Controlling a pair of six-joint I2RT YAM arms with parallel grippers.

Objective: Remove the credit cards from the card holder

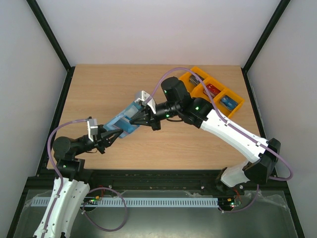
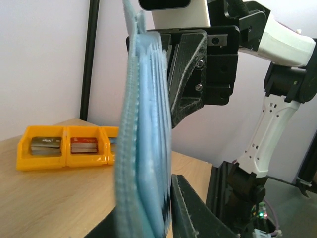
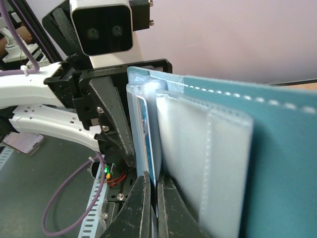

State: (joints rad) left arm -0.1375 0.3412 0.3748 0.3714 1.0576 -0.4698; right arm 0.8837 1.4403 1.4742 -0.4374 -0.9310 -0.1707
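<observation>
I'm clamping teal-blue fabric card holder (image 1: pixel 124 122) in left gripper (image 1: pixel 109 133) at its 7 o'clock end as brace; right gripper (image 3: pixel 152 178) closing tight on thin blue plastic card (image 3: pixel 147 134) at 1 o'clock end

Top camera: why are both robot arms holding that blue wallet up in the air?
They are emptying it. The left tool clamps one end of the card holder, holding it above the table. The right tool pinches what looks like a card in its pockets, not yet out. Some cards already sit in the orange tray.
</observation>
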